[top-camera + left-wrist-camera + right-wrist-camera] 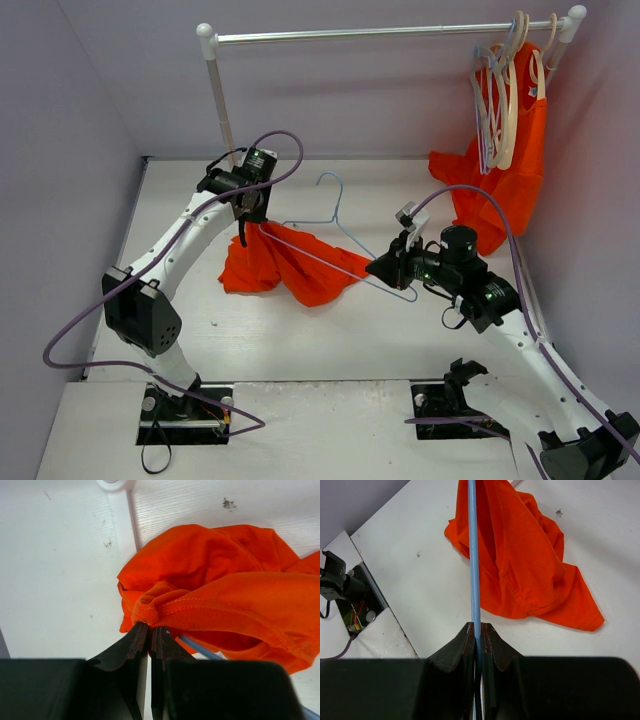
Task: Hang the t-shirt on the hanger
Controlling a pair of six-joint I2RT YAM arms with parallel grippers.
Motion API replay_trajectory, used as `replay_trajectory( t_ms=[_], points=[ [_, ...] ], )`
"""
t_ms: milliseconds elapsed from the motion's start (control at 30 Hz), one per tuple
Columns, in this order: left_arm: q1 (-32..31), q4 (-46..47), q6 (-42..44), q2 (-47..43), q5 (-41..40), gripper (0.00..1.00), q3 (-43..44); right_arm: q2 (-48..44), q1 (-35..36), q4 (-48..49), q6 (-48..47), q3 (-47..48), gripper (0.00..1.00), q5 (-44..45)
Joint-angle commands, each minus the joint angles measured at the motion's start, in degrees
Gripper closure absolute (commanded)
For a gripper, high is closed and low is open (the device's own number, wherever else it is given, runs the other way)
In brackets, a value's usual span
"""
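- The left gripper (243,214) is pinching a stitched edge of the orange t-shirt (290,265) and lifting that bit up off the table (300,340). The left wrist view is showing its jaws squeezed together on the cloth.
- The right gripper (386,268) is holding the thin blue hanger (338,213) by one sloping shoulder. Its jaws are closed tight on that shoulder.
- The hanger is sitting tilted over the middle of the table, with its hook pointing toward the back wall. One end seems to be poking in under the shirt's edge, right by the left gripper.
- The rest of the t-shirt is lying bunched up on the table under the hanger.
- I think the step now is sliding the hanger deeper inside the shirt.
- To do it well, the left gripper should be holding the opening up and wide. The right one should be pushing the wire in slowly and straight.
- If the wire is catching on a fold, the cloth could slip out of the pinch.
- Another orange top (515,160) is hanging on the rail (380,33) at the back, well apart.
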Motion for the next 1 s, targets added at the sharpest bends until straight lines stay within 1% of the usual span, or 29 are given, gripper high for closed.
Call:
replay_trajectory(
  t_ms=[0, 67, 233, 367, 400, 533, 967],
  points=[
    [0.06, 1.10, 1.31, -0.93, -6.42, 1.00, 0.52, -1.00, 0.26, 5.87, -0.44, 1.44, 1.00, 0.63],
    [0.06, 1.45, 1.40, -0.14, -7.12, 1.00, 0.88, -1.27, 0.26, 3.85, -0.70, 1.44, 1.00, 0.90],
    [0.06, 3.13, 1.84, -0.57, -7.04, 1.00, 0.26, -1.62, 0.26, 3.94, -0.62, 0.91, 1.00, 0.99],
    [-0.02, 3.30, 2.11, -1.72, -4.67, 1.00, -0.09, -0.92, 0.26, 5.08, -0.09, 0.12, 1.00, 0.02],
    [-0.03, 3.56, 2.11, -2.41, -4.05, 1.00, -0.26, -0.48, 0.34, 6.82, 0.00, -0.05, 1.00, -0.33],
    [-0.03, 3.74, 2.11, -2.86, -3.52, 1.00, 0.17, 0.31, 0.69, 7.80, 0.35, -0.41, 1.00, -1.21],
    [-1.34, 3.22, -0.53, -2.51, -0.54, 1.00, 2.19, 0.66, 3.59, 11.23, 1.32, -2.25, 1.00, 0.54]
  ],
)
